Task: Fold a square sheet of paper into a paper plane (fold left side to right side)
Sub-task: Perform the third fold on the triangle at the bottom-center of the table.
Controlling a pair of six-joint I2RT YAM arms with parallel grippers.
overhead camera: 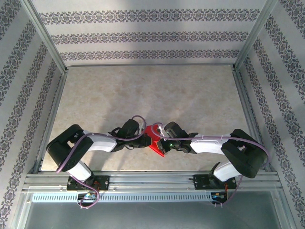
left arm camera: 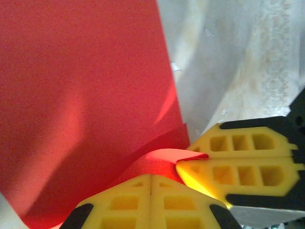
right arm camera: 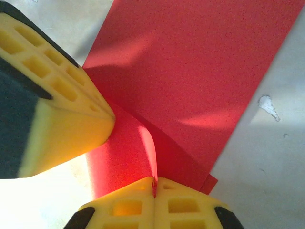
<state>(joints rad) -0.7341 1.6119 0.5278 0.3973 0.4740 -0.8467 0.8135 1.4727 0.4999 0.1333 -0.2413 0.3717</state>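
Red square sheet of paper [overhead camera: 155, 141] at six o'clock on the table [overhead camera: 143, 90], running twelve to six. At its nine, left gripper [left arm camera: 151, 177], clenched tight, touching. At its three, right gripper [right arm camera: 155, 181], pinching its edge.

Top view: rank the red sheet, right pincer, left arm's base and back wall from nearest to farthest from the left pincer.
1. Red sheet, centre, touching the left pincer.
2. Right pincer, just to its right.
3. Left arm's base, near edge, left.
4. Back wall, at the far end.
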